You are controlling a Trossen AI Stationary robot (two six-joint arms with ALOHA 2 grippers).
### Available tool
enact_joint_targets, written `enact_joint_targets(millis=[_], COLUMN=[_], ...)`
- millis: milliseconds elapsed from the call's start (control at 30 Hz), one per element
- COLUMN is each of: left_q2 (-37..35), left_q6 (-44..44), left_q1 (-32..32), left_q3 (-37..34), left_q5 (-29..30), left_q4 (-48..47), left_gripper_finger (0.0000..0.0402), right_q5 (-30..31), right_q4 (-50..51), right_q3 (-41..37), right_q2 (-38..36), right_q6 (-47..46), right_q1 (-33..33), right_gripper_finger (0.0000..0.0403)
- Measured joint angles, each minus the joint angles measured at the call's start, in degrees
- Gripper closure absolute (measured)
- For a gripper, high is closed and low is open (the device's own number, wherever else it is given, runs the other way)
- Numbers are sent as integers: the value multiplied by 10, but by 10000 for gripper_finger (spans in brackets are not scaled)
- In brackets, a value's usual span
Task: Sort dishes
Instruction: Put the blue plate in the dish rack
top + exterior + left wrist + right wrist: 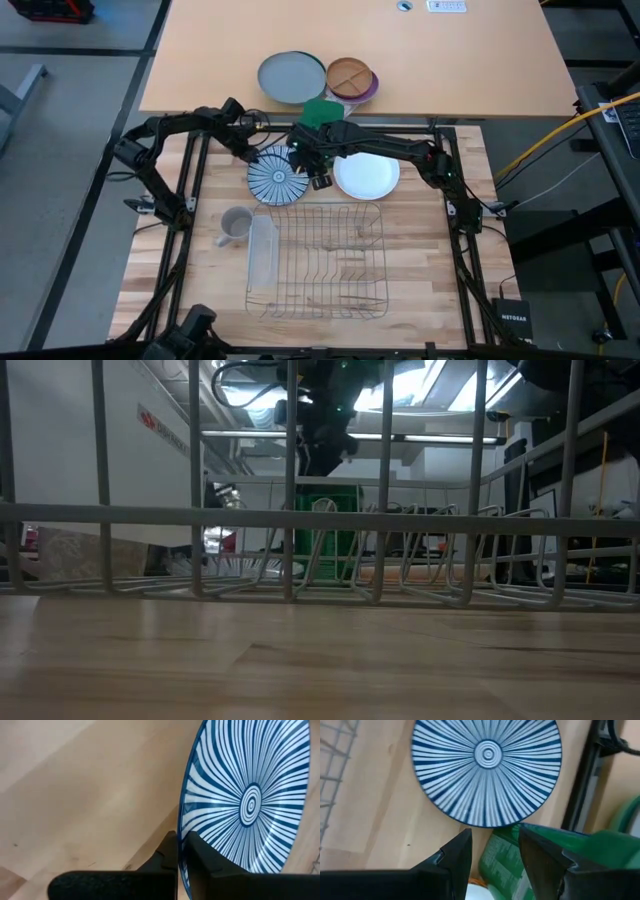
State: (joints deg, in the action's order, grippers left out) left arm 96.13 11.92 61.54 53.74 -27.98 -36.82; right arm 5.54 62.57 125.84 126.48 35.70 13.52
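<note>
Two grippers crowding the striped plate (275, 176) just behind the wire rack (330, 262): left gripper (179, 851) pinching its rim, right gripper (492, 851) hovering beside it, jaws apart. Partly hiding the white plate (368, 176) under the right arm.

Both hands crowd striped plate (276, 175), rack (330, 255) close

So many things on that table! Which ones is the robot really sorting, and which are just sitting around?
Part of the job:
- blue-striped plate, its rim pinched by the left gripper
- white plate
- wire dish rack
- right gripper, open beside the striped plate

Just lying about:
- grey plate
- brown divided plate
- mug
- green basket
</note>
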Motion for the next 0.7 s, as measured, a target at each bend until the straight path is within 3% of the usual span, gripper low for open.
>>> enact_joint_targets(millis=[700], left_q2=[-195], left_q6=[131], left_q1=[-29], left_q3=[0], left_q5=[72], left_q4=[-5], left_gripper_finger=[400], right_q5=[-12], right_q4=[-198], right_q3=[0], right_q2=[0], right_q6=[-157], right_q1=[4], right_gripper_finger=[237])
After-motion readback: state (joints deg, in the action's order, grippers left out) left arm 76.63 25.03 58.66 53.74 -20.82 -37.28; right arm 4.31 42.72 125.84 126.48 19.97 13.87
